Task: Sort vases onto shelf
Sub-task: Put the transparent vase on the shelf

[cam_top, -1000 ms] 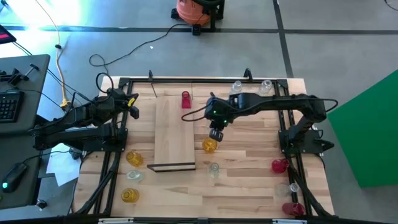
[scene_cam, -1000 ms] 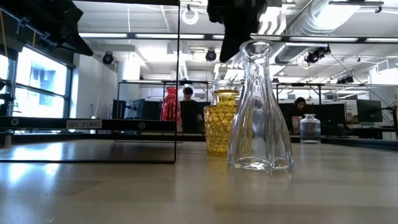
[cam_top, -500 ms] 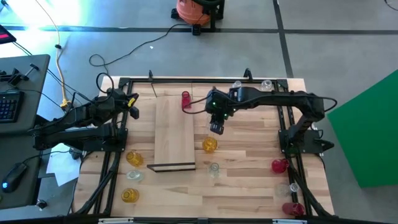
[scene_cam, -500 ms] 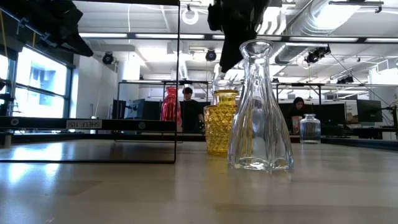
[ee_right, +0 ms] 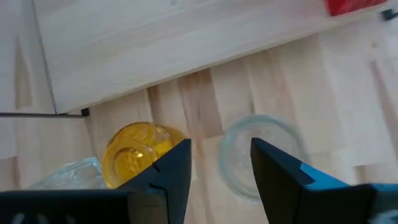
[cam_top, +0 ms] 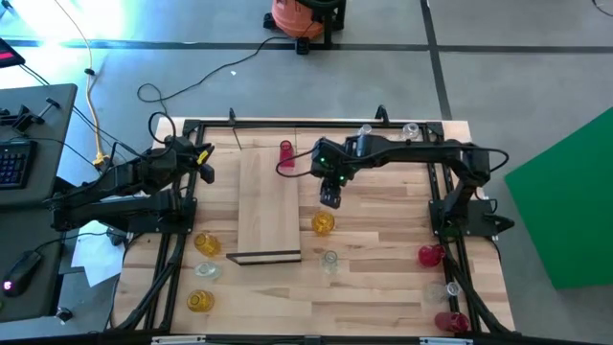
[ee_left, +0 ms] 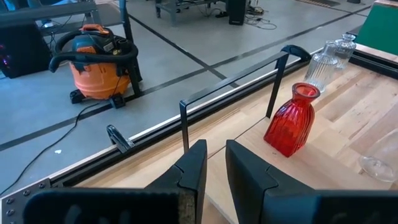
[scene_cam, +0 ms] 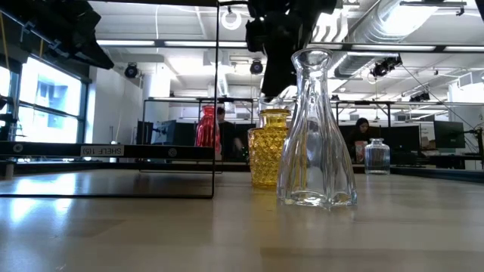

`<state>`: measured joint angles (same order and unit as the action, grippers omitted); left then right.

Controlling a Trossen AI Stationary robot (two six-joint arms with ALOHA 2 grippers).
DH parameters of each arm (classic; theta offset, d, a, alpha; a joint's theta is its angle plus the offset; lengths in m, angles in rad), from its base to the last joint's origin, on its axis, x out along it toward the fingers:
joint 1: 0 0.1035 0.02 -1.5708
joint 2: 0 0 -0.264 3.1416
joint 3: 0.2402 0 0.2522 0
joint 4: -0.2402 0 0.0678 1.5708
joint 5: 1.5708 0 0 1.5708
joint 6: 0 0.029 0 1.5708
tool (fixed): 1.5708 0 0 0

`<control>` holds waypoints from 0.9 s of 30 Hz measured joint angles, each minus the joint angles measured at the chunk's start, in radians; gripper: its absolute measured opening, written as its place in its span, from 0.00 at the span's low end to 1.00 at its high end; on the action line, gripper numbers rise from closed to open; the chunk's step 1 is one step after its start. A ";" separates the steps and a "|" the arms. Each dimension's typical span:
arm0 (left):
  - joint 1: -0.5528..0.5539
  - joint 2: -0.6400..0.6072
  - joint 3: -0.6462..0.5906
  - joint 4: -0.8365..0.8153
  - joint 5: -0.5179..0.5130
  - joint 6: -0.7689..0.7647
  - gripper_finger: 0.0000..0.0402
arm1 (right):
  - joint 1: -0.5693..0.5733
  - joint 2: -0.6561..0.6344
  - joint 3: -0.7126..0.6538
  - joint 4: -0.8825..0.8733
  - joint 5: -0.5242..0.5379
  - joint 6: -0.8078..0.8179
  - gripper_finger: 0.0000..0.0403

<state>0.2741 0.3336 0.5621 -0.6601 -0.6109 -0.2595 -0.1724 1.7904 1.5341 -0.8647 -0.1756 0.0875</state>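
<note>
Eleven vases sit around the shelf (cam_top: 269, 211); none stands on it.

From above: three red vases (cam_top: 286, 152), three amber (cam_top: 323, 223), five clear (cam_top: 329, 261). The right hand (cam_top: 329, 198) hangs spread, empty, beside the shelf. Wrist view: the left hand (ee_left: 212, 171) is narrowly parted, empty, at the surface (cam_top: 383, 287) edge.

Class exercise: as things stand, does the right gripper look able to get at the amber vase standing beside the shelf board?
Probably yes. The right gripper hangs open just above the amber vase, which stands apart from the shelf and the clear vase, so nothing blocks a descent.
</note>
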 joint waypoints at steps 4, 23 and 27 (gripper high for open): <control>0.000 0.000 0.000 -0.001 0.000 0.000 0.13 | 0.005 0.015 0.000 0.001 0.008 -0.002 0.37; 0.000 0.002 0.000 -0.002 0.001 0.000 0.13 | 0.001 0.065 -0.012 0.041 0.062 0.000 0.18; 0.000 0.002 0.000 -0.002 0.001 0.000 0.14 | 0.003 0.066 -0.012 0.034 0.071 -0.029 0.03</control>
<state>0.2741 0.3355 0.5621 -0.6617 -0.6100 -0.2592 -0.1691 1.8561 1.5219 -0.8310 -0.1050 0.0583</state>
